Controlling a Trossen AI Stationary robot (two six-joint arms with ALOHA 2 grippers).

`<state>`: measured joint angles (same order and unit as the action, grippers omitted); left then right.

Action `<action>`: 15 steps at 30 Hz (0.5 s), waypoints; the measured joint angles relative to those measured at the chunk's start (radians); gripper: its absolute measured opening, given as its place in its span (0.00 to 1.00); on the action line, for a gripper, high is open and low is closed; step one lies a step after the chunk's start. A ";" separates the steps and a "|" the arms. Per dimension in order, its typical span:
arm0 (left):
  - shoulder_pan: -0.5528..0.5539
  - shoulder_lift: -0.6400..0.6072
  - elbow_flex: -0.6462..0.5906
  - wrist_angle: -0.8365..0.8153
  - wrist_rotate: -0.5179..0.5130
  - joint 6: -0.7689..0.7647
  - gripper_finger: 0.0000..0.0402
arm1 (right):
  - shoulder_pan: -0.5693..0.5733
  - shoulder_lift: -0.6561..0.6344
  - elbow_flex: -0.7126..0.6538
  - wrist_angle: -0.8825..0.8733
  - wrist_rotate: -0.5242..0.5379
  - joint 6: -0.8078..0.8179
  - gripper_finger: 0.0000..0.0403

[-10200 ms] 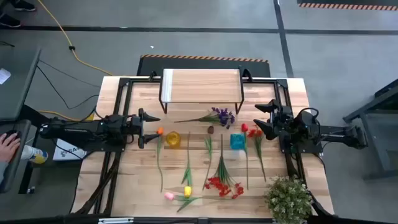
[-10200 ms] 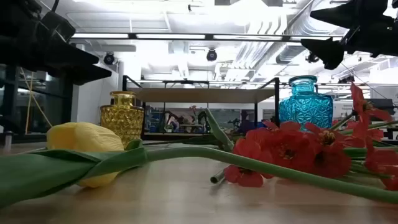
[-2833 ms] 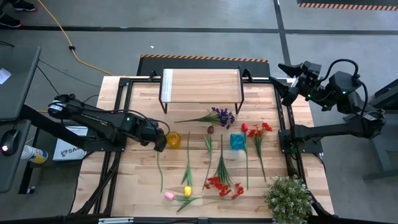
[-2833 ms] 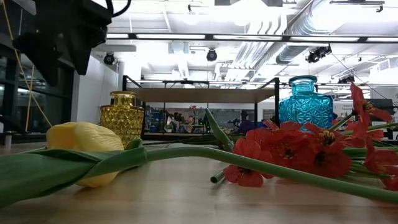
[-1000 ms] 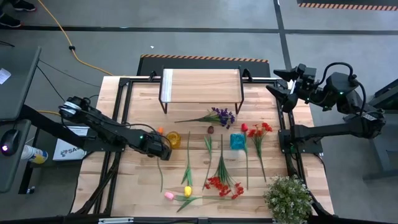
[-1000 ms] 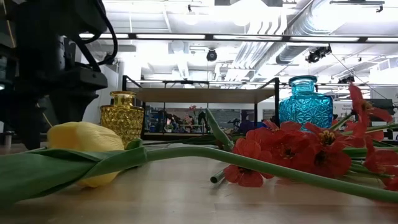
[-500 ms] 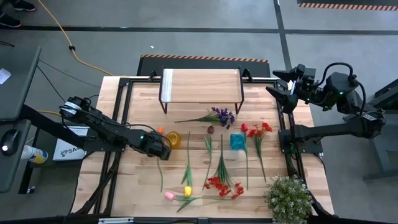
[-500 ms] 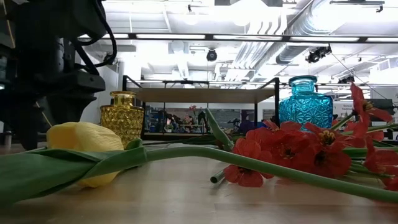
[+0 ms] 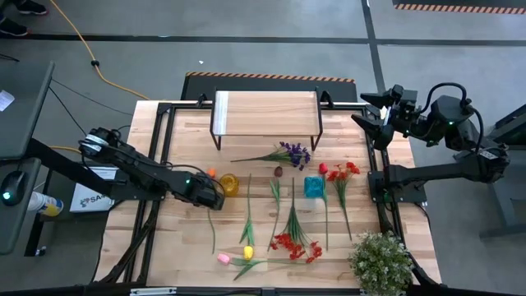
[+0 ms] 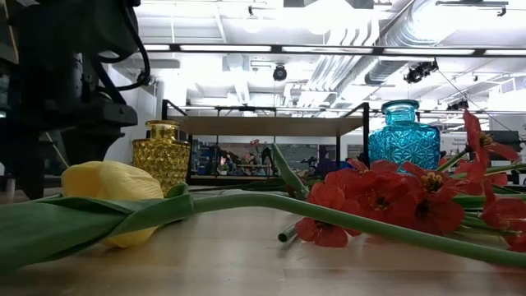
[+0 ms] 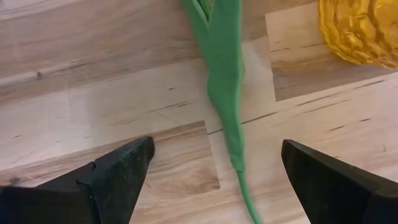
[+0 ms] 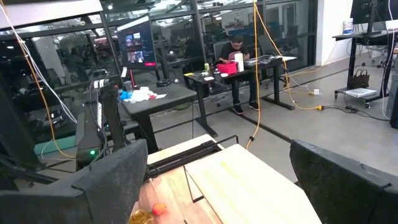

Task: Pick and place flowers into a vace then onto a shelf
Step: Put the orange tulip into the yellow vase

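Observation:
The flowers lie flat on the wooden table, among them an orange tulip (image 9: 211,173) whose green stem (image 11: 225,93) runs toward the near edge. My left gripper (image 9: 209,194) points down over that stem beside the yellow vase (image 9: 228,184). It is open, with a finger on either side of the stem (image 11: 216,149), apart from it. A blue vase (image 9: 314,187) stands mid-table. The shelf (image 9: 265,113) stands at the far edge. My right gripper (image 9: 370,117) hangs high at the far right, level and open (image 12: 217,171), with nothing between its fingers.
A purple spray (image 9: 289,153), a dark tulip (image 9: 278,171), red tulips (image 9: 337,173), a red spray (image 9: 296,245) and pink and yellow tulips (image 9: 234,256) lie around the vases. A bushy potted plant (image 9: 382,263) stands at the near right corner. A person sits at a desk (image 12: 235,46) in the room beyond.
My left gripper has turned and come down over the orange tulip's stem, still open. The flowers and vases have not moved.

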<state>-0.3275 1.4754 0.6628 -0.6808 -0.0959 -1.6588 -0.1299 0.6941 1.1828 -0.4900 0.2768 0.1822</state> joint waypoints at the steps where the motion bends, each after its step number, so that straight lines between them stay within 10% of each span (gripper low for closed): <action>1: 0.000 0.011 0.001 -0.002 0.001 0.000 0.99 | 0.000 0.000 0.000 0.000 0.000 0.000 0.95; 15: 0.000 0.072 0.046 -0.054 -0.001 0.013 0.90 | 0.000 0.008 0.000 0.000 0.000 0.000 0.95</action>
<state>-0.3275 1.5478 0.7091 -0.7346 -0.0967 -1.6454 -0.1299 0.7021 1.1824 -0.4896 0.2765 0.1822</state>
